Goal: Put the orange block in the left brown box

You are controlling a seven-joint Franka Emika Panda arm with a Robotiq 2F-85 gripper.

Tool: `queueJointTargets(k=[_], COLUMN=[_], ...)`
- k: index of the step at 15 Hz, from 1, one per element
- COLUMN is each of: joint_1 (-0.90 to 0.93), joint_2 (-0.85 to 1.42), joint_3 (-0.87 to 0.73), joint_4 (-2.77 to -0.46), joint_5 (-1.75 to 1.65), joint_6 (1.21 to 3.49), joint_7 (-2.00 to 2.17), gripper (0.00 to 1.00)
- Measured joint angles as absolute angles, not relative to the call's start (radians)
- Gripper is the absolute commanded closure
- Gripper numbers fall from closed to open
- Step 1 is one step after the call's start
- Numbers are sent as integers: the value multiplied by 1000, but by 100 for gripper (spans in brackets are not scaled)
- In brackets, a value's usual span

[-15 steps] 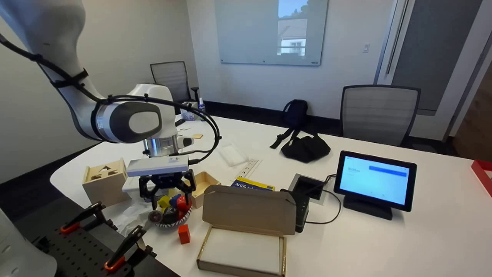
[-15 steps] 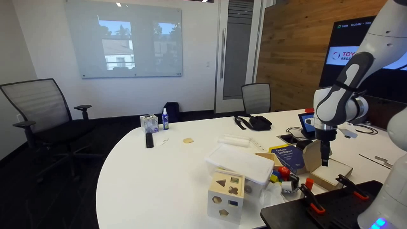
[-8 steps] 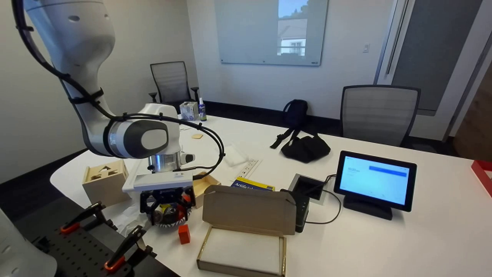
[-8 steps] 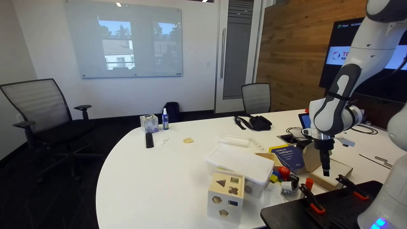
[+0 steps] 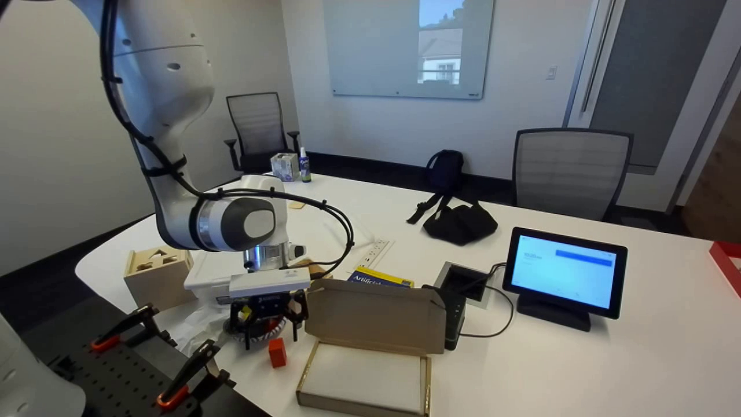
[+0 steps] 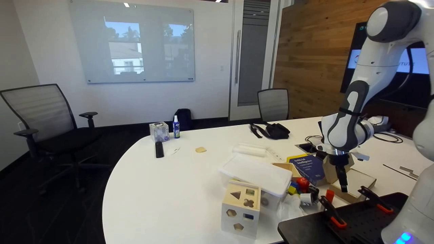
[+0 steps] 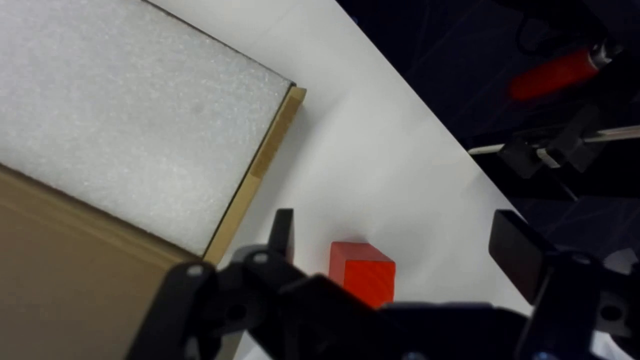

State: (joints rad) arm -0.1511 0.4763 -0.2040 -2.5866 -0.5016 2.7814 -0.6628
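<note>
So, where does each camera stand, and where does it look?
An exterior view: raised near the robot base, facing whiteboard; arm, jaws at picture left.
An exterior view: also near it, facing whiteboard and wooden wall; arm, jaws at picture right.
Wrist view: on the arm, facing down at orange block; open jaws.
Both exterior views share whiteboard, table, block.

The block (image 7: 369,275) is orange-red, the tool (image 6: 343,188) black, the book (image 6: 308,167) blue and yellow.

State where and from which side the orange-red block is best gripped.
Probably from above, fingers on opposite side faces of the orange-red block, near its top: it stands upright, flat-sided, taller than wide, and the open cardboard box beside it could hamper a sideways approach.
</note>
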Motion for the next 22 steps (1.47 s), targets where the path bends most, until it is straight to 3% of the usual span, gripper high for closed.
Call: queueJointTargets(k=[11,12,13,15,22], joint_1=[-116,-109,-102,-85,-29], joint_2=[645,654,660,671,680], joint_3=[-167,-173,-180,-193,-235], joint_4=[-2467,-2464,-2462,-2458,-2453], joint_5=[-508,-517,-532,-555,-679], joint_6=[2785,2789,2792,2804,2848], joint_7=[-657,-649,-637,-614,-476], gripper=[0,5,26,31,85])
